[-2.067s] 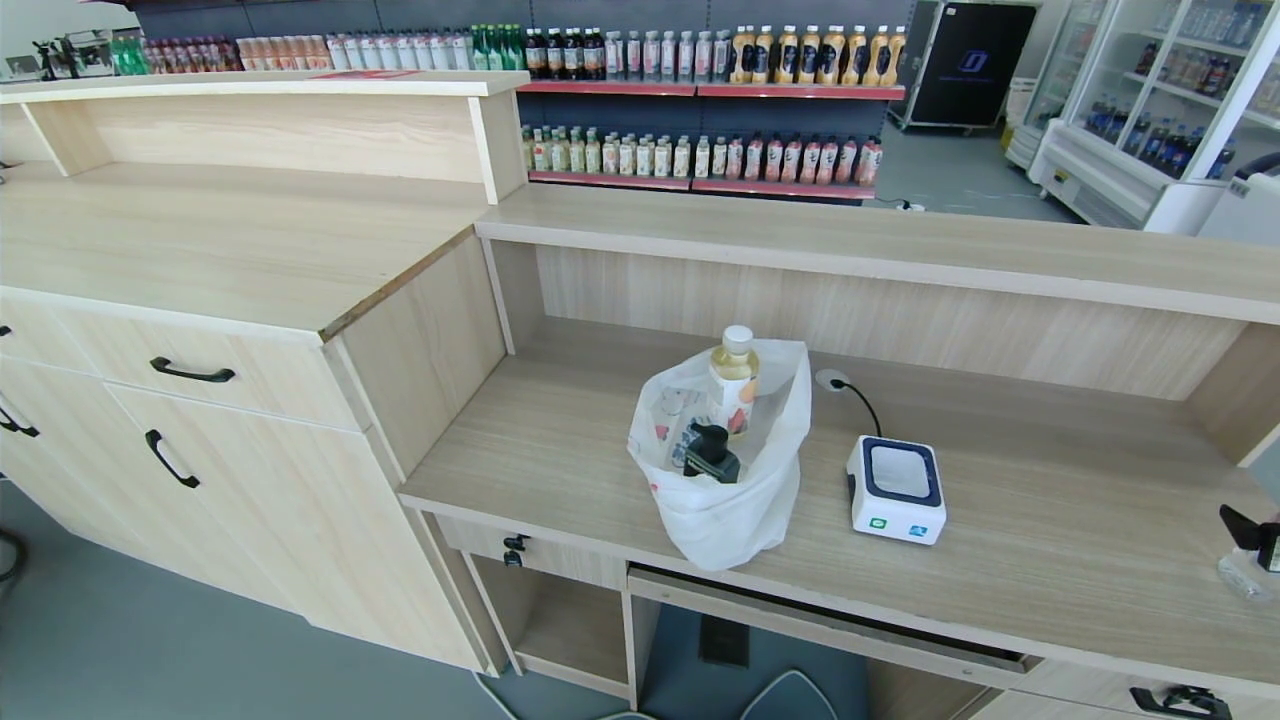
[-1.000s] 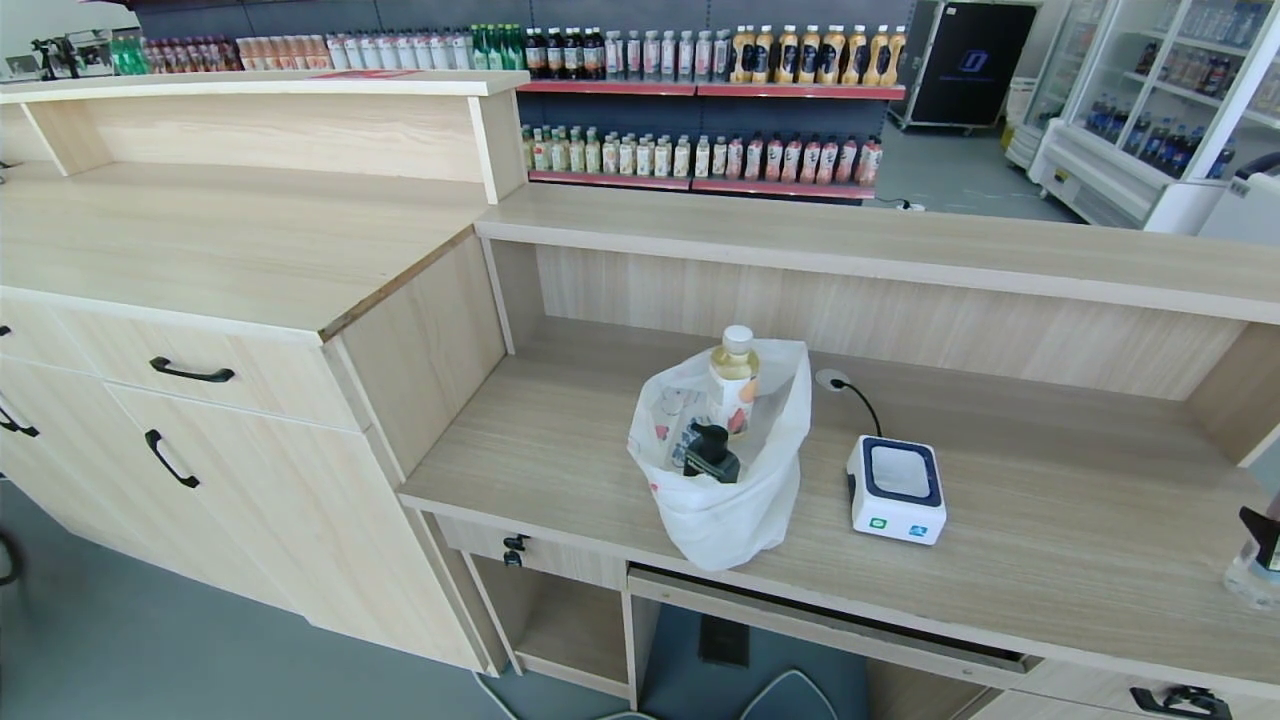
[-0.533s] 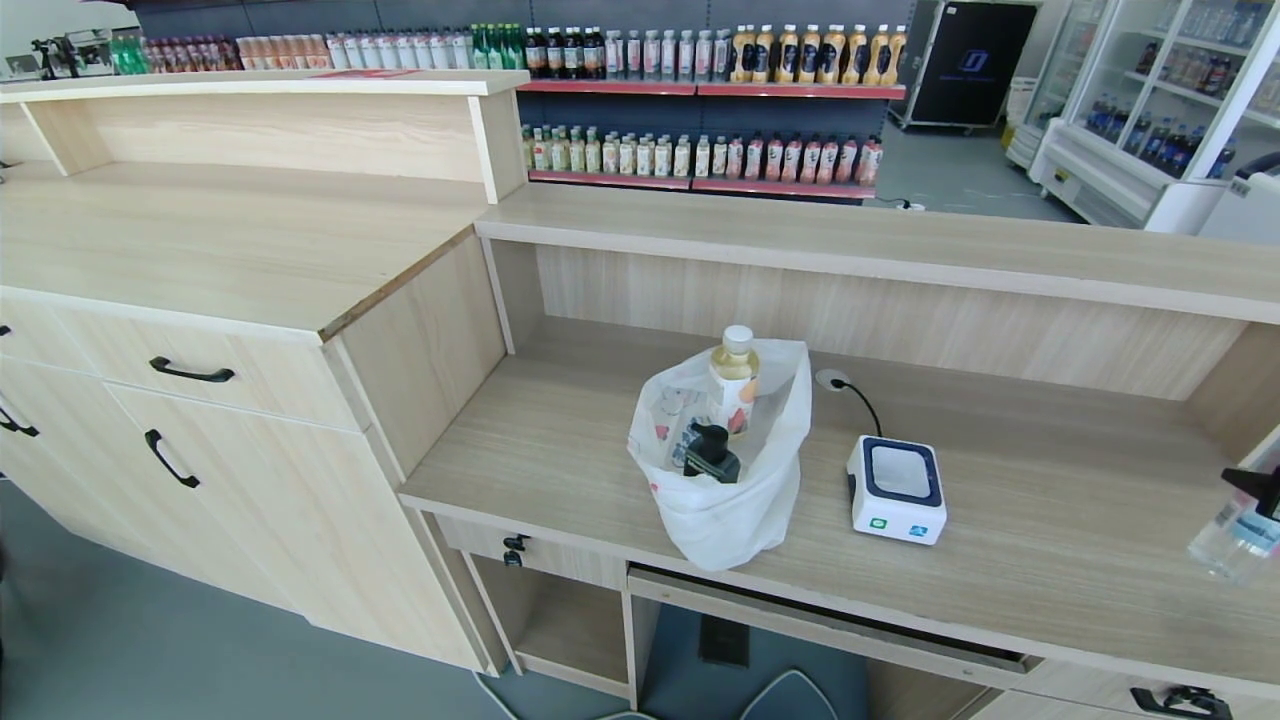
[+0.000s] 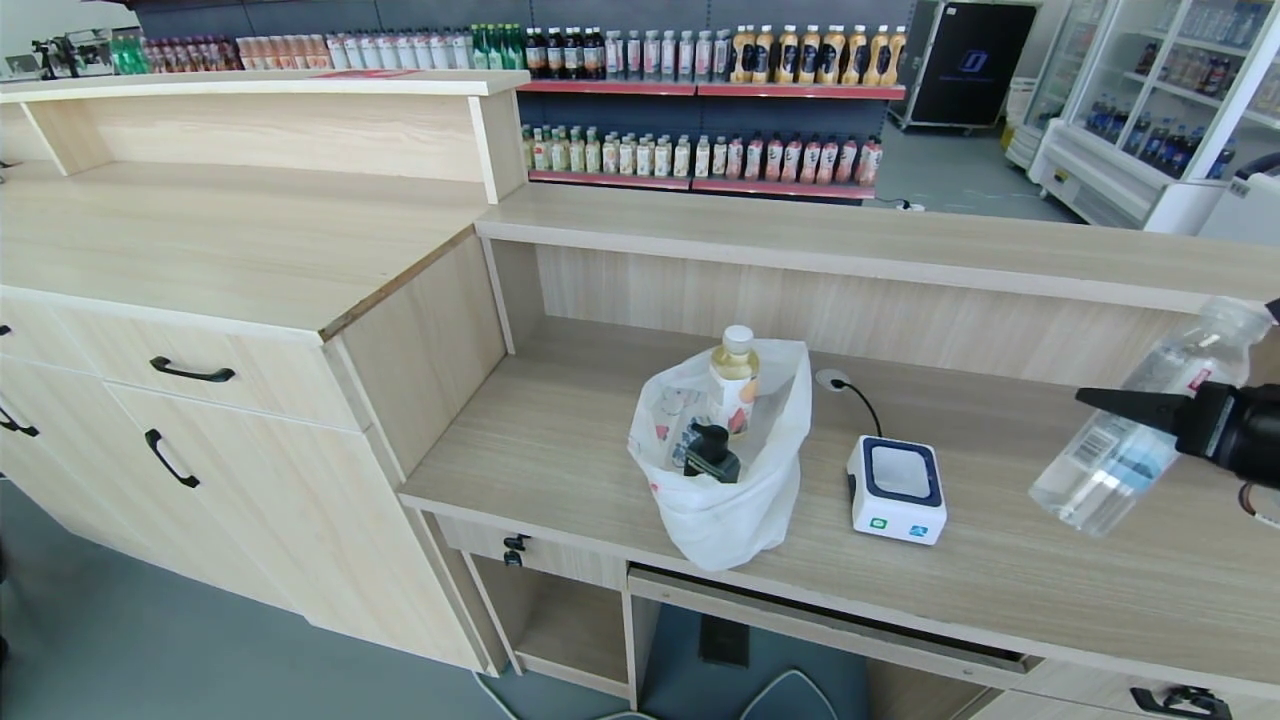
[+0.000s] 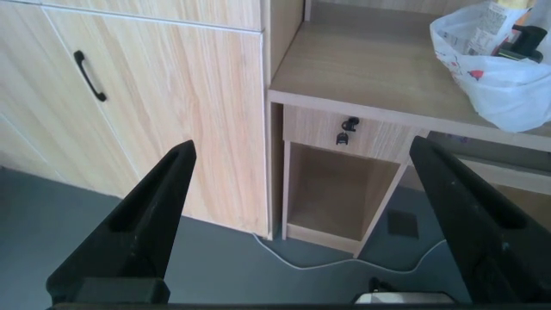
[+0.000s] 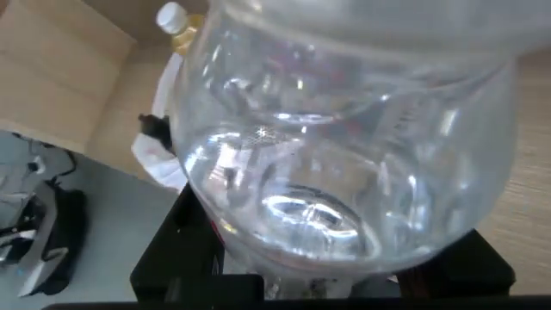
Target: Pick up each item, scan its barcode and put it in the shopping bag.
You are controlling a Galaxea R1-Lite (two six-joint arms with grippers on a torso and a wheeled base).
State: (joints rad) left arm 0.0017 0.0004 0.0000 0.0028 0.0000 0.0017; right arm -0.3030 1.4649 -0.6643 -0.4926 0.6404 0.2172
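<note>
Bottle (image 4: 1100, 480) has risen in from the right edge.
Right hand (image 4: 1142, 418) clamps it above tabletop (image 4: 560, 440); left hand (image 5: 301, 146) spread apart.

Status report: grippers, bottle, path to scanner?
Left gripper open. Right gripper shut on clear bottle, tilted, aloft right of scanner. Nothing between them.
</note>
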